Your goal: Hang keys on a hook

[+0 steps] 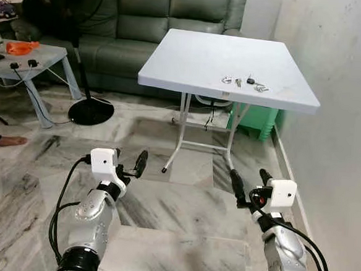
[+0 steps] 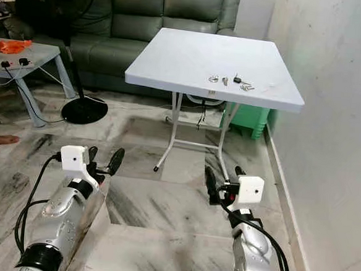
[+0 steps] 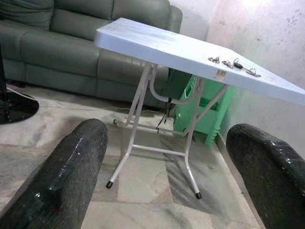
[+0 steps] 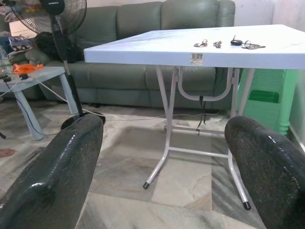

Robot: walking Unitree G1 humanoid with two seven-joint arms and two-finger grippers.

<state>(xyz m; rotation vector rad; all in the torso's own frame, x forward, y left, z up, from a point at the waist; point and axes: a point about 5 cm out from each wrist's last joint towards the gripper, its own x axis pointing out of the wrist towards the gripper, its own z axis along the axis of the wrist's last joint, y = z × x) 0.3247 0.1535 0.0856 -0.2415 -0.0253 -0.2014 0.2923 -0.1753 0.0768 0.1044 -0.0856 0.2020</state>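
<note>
**Two empty grippers, keys on far worktop**

Two grippers raised over marble floor (image 1: 182,204), well short of the worktop: left gripper (image 1: 133,166) fingers spread, empty; right gripper (image 1: 249,184) fingers spread, empty. Beyond, white folding worktop (image 1: 198,56) by the wall; keys (image 1: 246,82) lie near its front right edge. Behind: green sofa (image 1: 145,21), standing fan (image 1: 81,54).

Keys (image 1: 243,81) lying flat, spread on white table (image 1: 192,59).

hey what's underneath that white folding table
Under the white folding table stand its white metal legs, with a green plastic stool behind by the wall. The tabletop covers the stool's upper part.
</note>
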